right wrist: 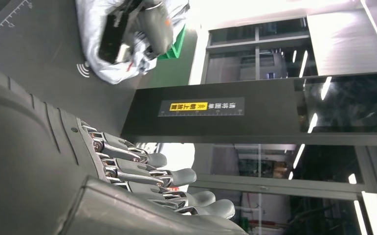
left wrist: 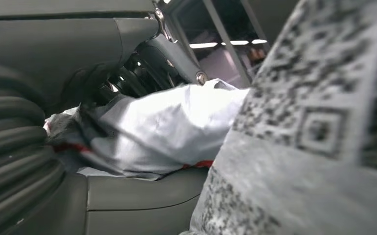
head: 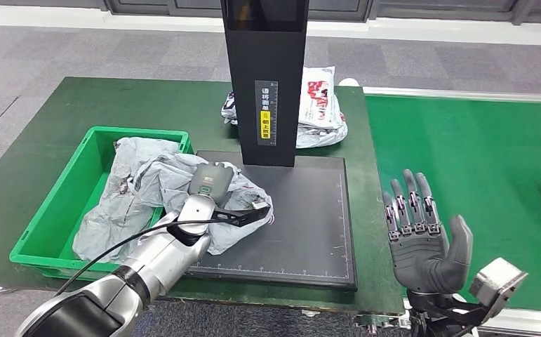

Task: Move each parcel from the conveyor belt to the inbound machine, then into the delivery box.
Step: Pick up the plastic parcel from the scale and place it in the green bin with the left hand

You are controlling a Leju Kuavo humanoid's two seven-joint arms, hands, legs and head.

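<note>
On the green bench point(head: 57, 126), the left robot hand point(head: 208, 200) gripped a grey parcel point(head: 243, 210) on the scanner's black plate point(head: 309, 225); the right robot hand point(head: 422, 242) hung open.

A crumpled grey parcel point(head: 236, 210) lies half across the inbound machine's point(head: 302, 225) black scanning plate, gripped by the left hand point(head: 208, 203); to its left, more grey parcels point(head: 123, 189) fill the green delivery box point(head: 50, 217). Right of the right hand point(head: 425, 239) runs the conveyor belt point(head: 478, 161).
</note>
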